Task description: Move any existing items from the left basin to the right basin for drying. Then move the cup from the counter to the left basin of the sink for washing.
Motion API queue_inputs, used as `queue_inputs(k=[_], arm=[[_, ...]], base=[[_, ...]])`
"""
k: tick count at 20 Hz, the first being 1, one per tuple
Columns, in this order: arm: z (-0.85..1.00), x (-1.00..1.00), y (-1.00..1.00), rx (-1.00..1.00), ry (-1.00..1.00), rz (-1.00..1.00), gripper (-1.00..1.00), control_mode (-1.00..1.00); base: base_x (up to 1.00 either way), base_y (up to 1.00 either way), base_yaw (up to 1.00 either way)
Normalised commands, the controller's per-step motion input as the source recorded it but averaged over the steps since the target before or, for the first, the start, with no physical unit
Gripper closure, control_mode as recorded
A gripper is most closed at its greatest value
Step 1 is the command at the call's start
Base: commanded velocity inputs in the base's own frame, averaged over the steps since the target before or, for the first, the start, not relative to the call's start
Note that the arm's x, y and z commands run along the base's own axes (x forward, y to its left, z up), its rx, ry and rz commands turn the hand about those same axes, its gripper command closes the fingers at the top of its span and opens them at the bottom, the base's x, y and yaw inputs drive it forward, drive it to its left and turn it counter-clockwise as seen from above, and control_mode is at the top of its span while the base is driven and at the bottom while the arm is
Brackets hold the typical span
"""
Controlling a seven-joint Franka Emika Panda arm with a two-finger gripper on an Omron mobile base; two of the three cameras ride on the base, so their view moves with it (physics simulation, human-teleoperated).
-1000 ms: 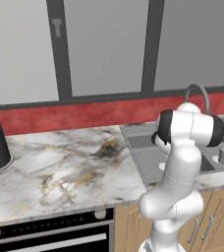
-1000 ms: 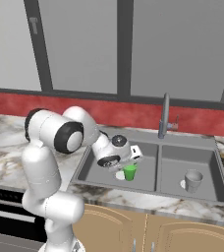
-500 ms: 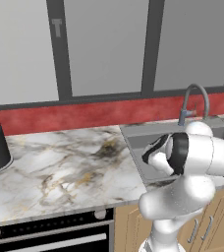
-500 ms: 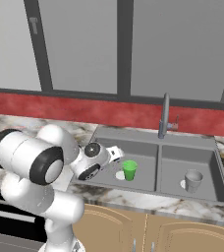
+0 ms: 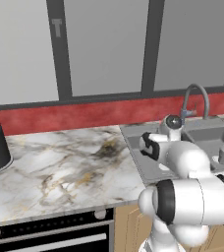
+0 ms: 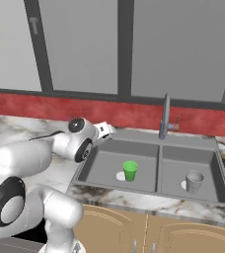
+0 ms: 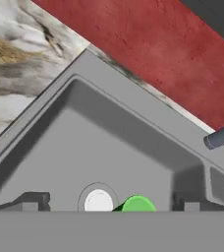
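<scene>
against the sink (image 6: 149,163) as landmark, left to right: the counter (image 5: 60,167) runs off its left side, and the gripper (image 6: 104,129) now sits over the sink's back-left corner, pulled up and away from where it was a second ago, low inside the left basin (image 6: 104,170) and right beside the green cup (image 6: 130,170). its jaws stand wide apart with nothing between them; in the hand view the two grey fingertips (image 7: 29,202) frame only bare basin floor, the white drain (image 7: 98,201) and the cup's green rim.

the green cup stands upright in the left basin, just beside the drain, free of the gripper. further right, past the faucet (image 6: 165,116), a grey cup (image 6: 194,180) stands upright in the right basin (image 6: 193,173).

judging from this, both moves look done: grey item drying on the right, cup set for washing on the left, arm retreating, so the task seems all but finished.
</scene>
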Motion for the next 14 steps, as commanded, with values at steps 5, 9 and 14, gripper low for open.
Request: queue_inputs(k=[5, 9, 14], arm=[[1.00, -0.01, 0.11, 0.02, 0.01, 0.00, -1.00, -1.00], [0.89, -0.09, 0.08, 0.11, 0.02, 0.00, -1.00, -1.00], [0.00, -0.35, 0.29, 0.09, 0.00, 0.00, -1.00, -1.00]], base=[[0.00, 0.00, 0.00], [0.00, 0.00, 0.00], [0.00, 0.00, 0.00]])
